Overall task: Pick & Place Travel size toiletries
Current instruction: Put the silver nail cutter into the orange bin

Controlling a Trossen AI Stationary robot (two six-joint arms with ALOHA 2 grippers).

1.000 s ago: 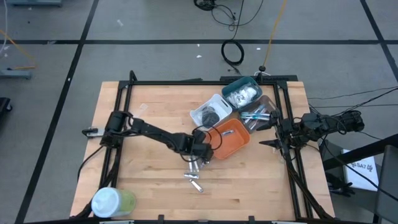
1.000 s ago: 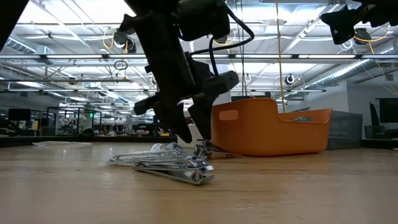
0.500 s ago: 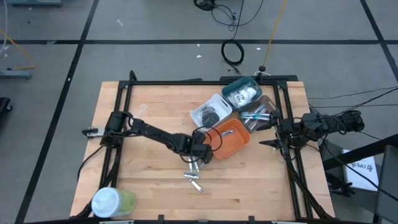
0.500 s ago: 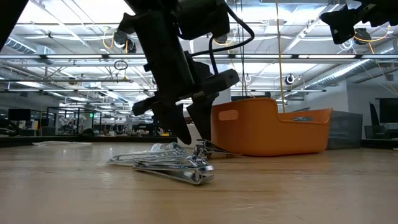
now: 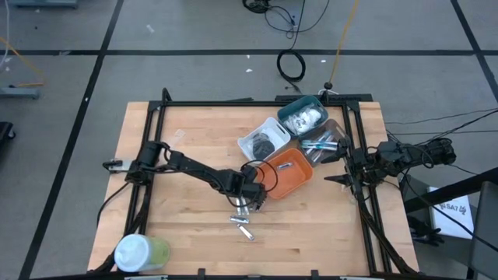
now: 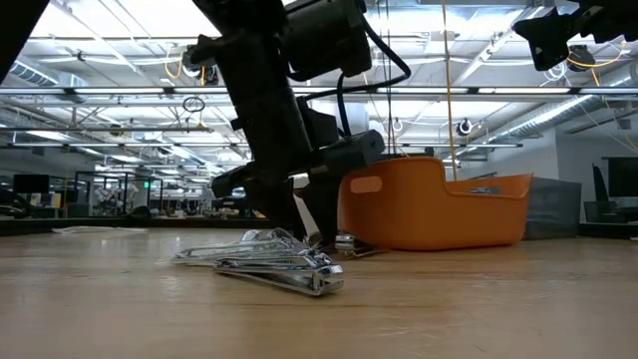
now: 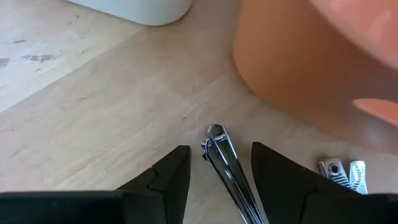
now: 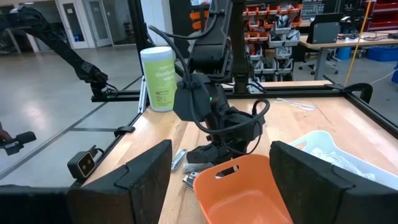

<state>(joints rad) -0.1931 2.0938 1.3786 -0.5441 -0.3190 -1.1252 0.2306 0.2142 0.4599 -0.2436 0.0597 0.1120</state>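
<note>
Several silver finger-sized toiletry pieces (image 5: 243, 223) lie in a loose heap (image 6: 267, 262) on the wooden table, just in front of the orange bin (image 5: 286, 173). My left gripper (image 5: 248, 202) is low over one of them. In the left wrist view it is open (image 7: 217, 163), with a finger on either side of that silver piece (image 7: 219, 147) and a gap on both sides. The piece lies flat on the wood. My right gripper (image 5: 336, 179) waits open at the table's right edge (image 8: 217, 186).
Behind the orange bin (image 6: 431, 207) stand a white bin (image 5: 263, 140) holding dark discs, a teal bin (image 5: 302, 117) and a dark bin (image 5: 325, 145). A large white-and-green cylinder (image 5: 140, 253) stands at the near left corner. A black frame (image 5: 148, 155) borders the table.
My left gripper has come down toward the table and shifted slightly toward the near edge, so that it now stands low over a silver piece near the orange bin. The silver pieces have stayed where they were.
</note>
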